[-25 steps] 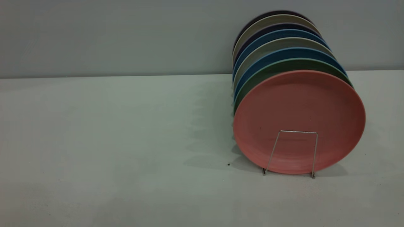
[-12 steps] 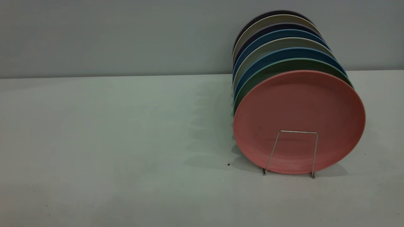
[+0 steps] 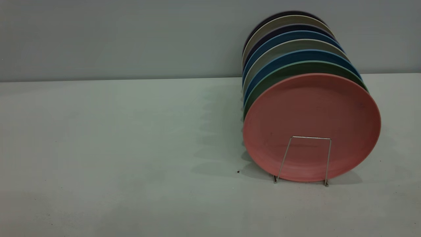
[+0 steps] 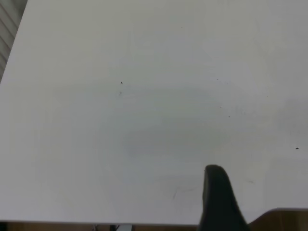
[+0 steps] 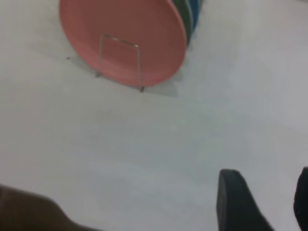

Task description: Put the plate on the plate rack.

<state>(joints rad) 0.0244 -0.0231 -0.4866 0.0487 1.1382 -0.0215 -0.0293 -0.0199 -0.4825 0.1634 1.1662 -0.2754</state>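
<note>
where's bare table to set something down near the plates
Bare table spreads left of the pink plate, and along the front edge before the rack's wire loop. Crowded: behind the pink plate, where the green plate and others stand packed.

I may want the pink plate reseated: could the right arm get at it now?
Probably yes: the right gripper is about half open over bare table, nothing lying between it and the plate in the plate rack.
</note>
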